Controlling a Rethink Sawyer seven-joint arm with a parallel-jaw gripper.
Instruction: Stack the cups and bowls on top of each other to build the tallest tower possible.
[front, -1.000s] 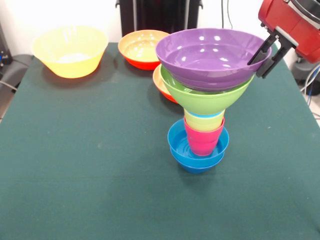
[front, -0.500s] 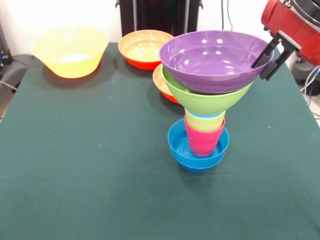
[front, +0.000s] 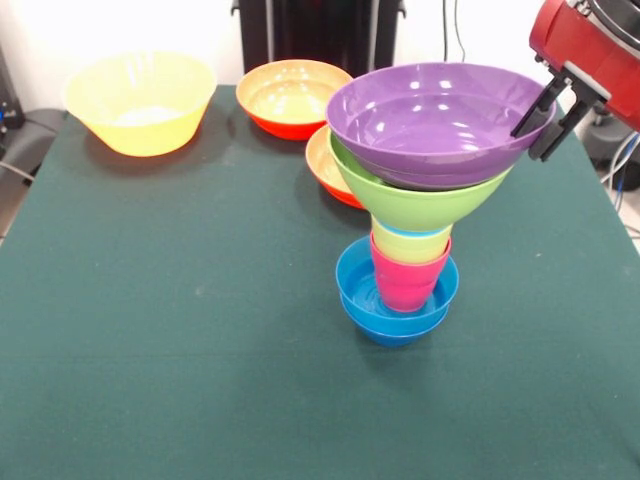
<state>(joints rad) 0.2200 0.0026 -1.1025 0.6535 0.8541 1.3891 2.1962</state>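
The pincer (front: 548, 112) sits at the upper right of the frame, its two black fingers (front: 532, 105) straddling the right-hand rim of the purple bowl (front: 430, 120), one finger inside the wall and one outside; it looks clamped on that rim, though whether the grip is firm or already loosening cannot be read from here. The relation that matters is how the purple bowl lies over the tower: from the pincer the bowl extends leftward, and it rests nested in the lime green bowl (front: 415, 200), apparently tipped a little, with its right edge overhanging the green rim. The bowl's centre seems offset to the right of the stack's axis, so letting go probably calls for it to settle square first. Below the green bowl come a yellow cup (front: 410, 243), with a sliver of light blue showing at its top, then a pink cup (front: 408, 283), all standing in small blue bowls (front: 360, 290) on the green worktop (front: 180, 330) at centre frame. The stack is top-heavy, wide bowls on narrow cups, so a sideways tug could topple it. Unused so far, a large yellow bowl (front: 140, 100) sits at the upper left, an orange bowl (front: 285, 95) at upper centre, and a second orange bowl (front: 325, 170) is half hidden behind the tower.
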